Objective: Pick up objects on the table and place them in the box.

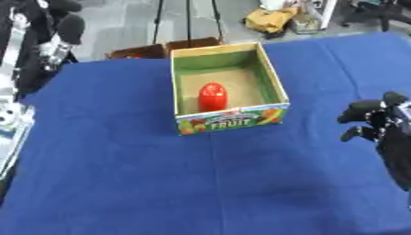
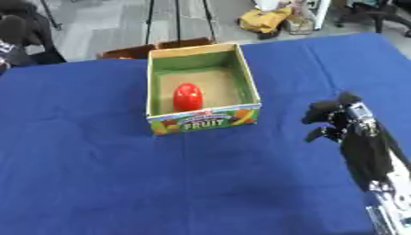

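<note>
Box [image 1: 229, 120] with red object [image 1: 212, 96] on blue tablecloth [image 1: 120, 174], right hand [image 2: 333, 120] curled empty, grey floor [image 1: 120, 27] beyond

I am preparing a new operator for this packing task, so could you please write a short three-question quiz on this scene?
1. True or false: the red object lies inside the box.
2. Which of the robot's hands shows over the blue cloth, and on which side of the box?
3. Multiple choice: the word printed on the box's near wall is A) FRUIT B) TOOLS C) TOYS.

Key:
1. True; it rests on the box floor, toward the near wall.
2. The right hand, to the right of the box and apart from it, its fingers curled and holding nothing.
3. A.
</note>
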Motion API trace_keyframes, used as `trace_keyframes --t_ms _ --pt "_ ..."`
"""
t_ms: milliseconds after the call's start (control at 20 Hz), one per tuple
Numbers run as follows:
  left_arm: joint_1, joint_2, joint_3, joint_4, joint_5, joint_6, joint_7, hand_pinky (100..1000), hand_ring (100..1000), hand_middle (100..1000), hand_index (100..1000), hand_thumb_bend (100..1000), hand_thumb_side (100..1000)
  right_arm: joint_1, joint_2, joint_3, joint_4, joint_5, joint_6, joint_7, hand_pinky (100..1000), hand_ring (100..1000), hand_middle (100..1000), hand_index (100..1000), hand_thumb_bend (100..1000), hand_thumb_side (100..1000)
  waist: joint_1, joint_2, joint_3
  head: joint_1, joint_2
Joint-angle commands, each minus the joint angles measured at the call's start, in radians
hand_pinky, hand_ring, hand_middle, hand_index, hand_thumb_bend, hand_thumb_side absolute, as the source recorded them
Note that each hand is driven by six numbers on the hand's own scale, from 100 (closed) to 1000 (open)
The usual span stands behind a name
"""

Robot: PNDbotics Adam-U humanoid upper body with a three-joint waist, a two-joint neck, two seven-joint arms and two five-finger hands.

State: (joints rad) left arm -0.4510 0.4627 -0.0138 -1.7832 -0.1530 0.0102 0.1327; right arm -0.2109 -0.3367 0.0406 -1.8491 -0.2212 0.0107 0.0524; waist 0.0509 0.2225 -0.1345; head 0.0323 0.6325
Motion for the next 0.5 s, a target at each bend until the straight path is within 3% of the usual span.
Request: trace_keyframes --t_ms 50,250,500 --pt "0.064 -0.038 0.027 -0.019 0.062 -0.031 0.034 516 439 481 703 710 893 -0.012 -0.011 -0.008 -0.013 0.004 -0.001 -0.002 464 650 588 674 100 971 -0.008 -0.01 0.002 -0.003 -0.001" --pt "0.154 -0.12 0.015 0.004 0.117 -0.101 0.047 512 436 476 703 702 907 -0.014 -0.009 -0.007 -0.015 0.003 -0.001 -0.003 464 650 589 674 100 973 -0.018 -0.003 0.006 0.0 -0.001" --pt "0.185 -0.174 0.004 0.04 0.133 -0.144 0.043 511 436 476 704 701 913 -0.014 -0.007 -0.007 -0.016 0.003 -0.002 -0.002 464 650 589 674 100 973 -0.026 0.0 0.011 0.005 -0.001"
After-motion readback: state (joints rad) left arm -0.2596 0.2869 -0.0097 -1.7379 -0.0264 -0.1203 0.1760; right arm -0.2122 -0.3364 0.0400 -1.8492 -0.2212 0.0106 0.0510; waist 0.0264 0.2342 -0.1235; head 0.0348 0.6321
